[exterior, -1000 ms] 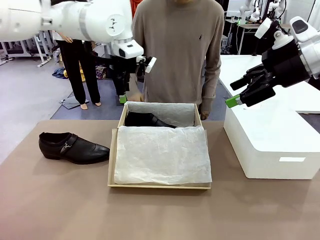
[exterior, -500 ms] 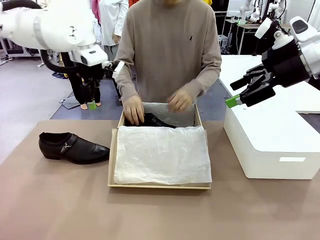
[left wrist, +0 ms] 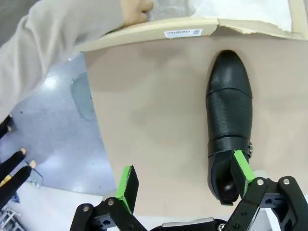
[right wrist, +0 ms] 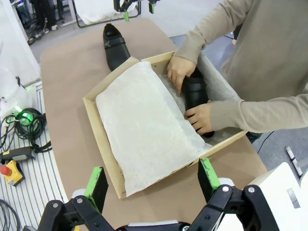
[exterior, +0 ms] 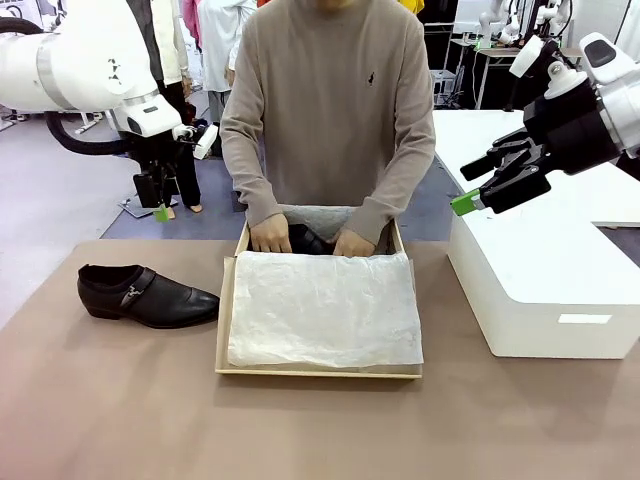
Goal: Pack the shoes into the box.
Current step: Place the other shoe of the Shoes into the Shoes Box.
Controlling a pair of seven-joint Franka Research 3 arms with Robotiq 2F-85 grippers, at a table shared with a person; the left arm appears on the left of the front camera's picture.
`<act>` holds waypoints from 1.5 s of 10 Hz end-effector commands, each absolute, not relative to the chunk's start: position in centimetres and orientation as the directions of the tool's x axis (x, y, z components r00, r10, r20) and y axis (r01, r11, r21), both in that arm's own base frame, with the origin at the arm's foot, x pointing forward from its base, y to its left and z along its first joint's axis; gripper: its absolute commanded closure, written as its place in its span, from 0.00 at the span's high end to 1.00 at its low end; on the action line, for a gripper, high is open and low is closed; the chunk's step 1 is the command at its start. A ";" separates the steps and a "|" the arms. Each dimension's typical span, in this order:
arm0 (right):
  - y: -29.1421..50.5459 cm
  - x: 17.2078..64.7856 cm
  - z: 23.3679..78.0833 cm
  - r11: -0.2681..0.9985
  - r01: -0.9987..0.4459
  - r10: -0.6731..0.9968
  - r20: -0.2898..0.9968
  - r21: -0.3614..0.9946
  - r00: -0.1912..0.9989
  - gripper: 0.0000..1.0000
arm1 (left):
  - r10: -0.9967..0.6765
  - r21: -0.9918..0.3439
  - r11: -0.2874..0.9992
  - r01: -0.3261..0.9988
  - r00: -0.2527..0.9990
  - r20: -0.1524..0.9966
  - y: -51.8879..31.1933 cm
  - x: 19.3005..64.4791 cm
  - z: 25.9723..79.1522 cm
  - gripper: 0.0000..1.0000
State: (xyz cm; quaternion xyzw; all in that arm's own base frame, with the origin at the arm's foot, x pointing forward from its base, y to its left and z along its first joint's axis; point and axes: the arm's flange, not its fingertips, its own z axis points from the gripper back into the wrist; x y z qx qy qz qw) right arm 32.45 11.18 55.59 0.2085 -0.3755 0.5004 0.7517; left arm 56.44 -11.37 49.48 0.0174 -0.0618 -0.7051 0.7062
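Well above the lone shoe, the left gripper hangs wide open and empty, one finger over its heel.

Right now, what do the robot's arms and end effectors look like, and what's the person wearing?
The left arm and right arm are glossy white with rounded joints; a black cable runs along the left. The left end effector and right end effector are black linkages with green pads. The person wears a taupe sweater, long sleeves, small dark chest emblem.
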 end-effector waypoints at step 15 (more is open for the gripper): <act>11.2 32.8 55.5 0.391 -0.918 0.588 0.786 -0.069 0.191 1.00 | -0.996 0.086 0.074 0.994 0.070 0.052 -6.1 53.9 49.3 1.00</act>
